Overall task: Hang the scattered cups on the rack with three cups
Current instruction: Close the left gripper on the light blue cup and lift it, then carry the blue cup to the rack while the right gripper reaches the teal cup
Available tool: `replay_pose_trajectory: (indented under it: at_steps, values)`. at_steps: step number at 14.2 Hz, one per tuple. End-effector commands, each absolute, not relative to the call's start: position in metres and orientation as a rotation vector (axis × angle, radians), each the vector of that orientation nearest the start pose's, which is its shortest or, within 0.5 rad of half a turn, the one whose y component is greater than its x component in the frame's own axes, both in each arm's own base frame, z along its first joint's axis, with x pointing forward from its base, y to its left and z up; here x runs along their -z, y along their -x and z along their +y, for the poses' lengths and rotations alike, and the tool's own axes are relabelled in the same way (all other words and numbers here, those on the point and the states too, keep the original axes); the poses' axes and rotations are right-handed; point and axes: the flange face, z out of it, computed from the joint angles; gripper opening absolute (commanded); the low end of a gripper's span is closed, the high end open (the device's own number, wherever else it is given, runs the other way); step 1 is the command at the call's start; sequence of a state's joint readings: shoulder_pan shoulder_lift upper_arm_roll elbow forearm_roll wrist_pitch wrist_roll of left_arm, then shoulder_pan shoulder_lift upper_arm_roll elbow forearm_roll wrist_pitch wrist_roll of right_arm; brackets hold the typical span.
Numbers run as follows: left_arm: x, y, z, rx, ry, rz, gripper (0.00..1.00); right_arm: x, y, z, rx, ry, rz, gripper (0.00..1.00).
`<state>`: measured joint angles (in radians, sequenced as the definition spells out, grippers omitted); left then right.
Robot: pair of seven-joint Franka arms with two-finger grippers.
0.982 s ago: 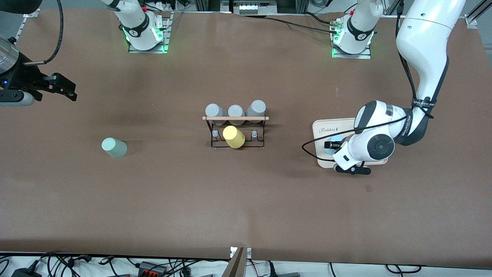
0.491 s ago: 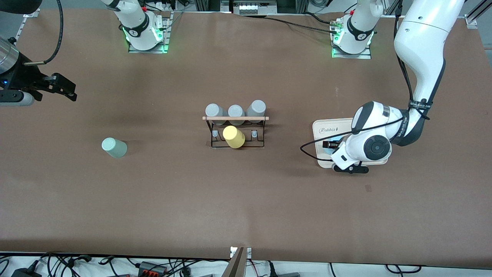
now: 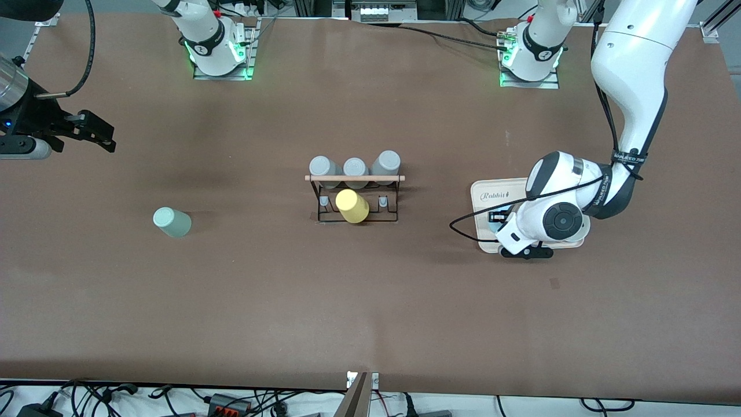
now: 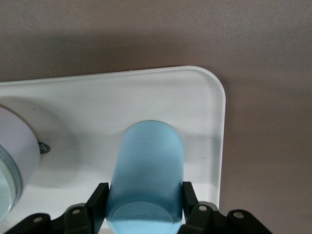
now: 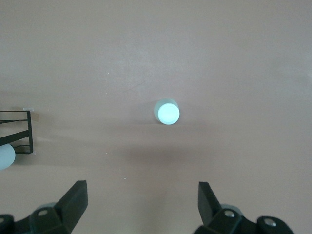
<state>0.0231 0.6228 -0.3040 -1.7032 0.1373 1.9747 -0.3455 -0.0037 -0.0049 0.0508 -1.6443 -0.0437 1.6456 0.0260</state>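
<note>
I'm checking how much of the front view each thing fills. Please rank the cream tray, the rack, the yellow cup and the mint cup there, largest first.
1. Cream tray, though the left arm covers part of it.
2. Rack, slightly smaller.
3. Yellow cup and mint cup look alike, so no ranking.

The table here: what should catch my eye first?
The left gripper, low over the cream tray at the left arm's end of the table, has its fingers on either side of a blue cup. Mid-table, the rack carries a yellow cup and three grey ones. The mint cup stands alone toward the right arm's end, where the open right gripper waits.
</note>
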Motion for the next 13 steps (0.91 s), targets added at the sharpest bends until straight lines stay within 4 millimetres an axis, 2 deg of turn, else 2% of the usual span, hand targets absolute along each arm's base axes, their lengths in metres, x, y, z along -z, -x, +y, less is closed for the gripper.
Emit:
replay_pose_trajectory:
  at_steps: [1,3,4,6,7,8,9,10,11,12,13]
  values:
    - [-0.237,-0.62,-0.153,-0.465,3.074,-0.033,0.0,-0.602,-0.56,0.023,0.013,3.187,-0.024,1.0]
    - [-0.269,-0.625,-0.162,-0.452,3.12,-0.055,0.0,-0.602,-0.56,0.021,0.013,3.187,-0.022,1.0]
    - [-0.289,-0.63,-0.166,-0.475,3.14,-0.068,0.0,-0.602,-0.56,0.022,0.013,3.187,-0.022,1.0]
    - [-0.335,-0.642,-0.189,-0.474,3.2,-0.079,0.0,-0.602,-0.56,0.023,0.01,3.187,-0.024,1.0]
    - [-0.352,-0.647,-0.192,-0.492,3.232,-0.115,0.0,-0.602,-0.56,0.023,0.01,3.187,-0.024,1.0]
    - [-0.367,-0.649,-0.199,-0.535,3.292,-0.251,0.0,-0.602,-0.56,0.023,0.01,3.187,-0.024,1.0]
    - [-0.375,-0.65,-0.206,-0.6,3.315,-0.465,0.0,-0.601,-0.56,0.021,0.003,3.187,-0.022,1.0]
    - [-0.394,-0.659,-0.212,-0.59,3.334,-0.616,0.0,-0.597,-0.562,0.02,-0.009,3.187,-0.017,1.0]
    - [-0.402,-0.661,-0.235,-0.578,3.338,-0.637,0.0,-0.596,-0.563,0.018,-0.009,3.187,-0.01,1.0]
    - [-0.408,-0.655,-0.266,-0.573,3.326,-0.668,0.0,-0.587,-0.568,0.016,-0.029,3.186,-0.008,1.0]
    - [-0.411,-0.653,-0.288,-0.572,3.302,-0.761,0.0,-0.57,-0.576,0.011,-0.076,3.185,-0.007,1.0]
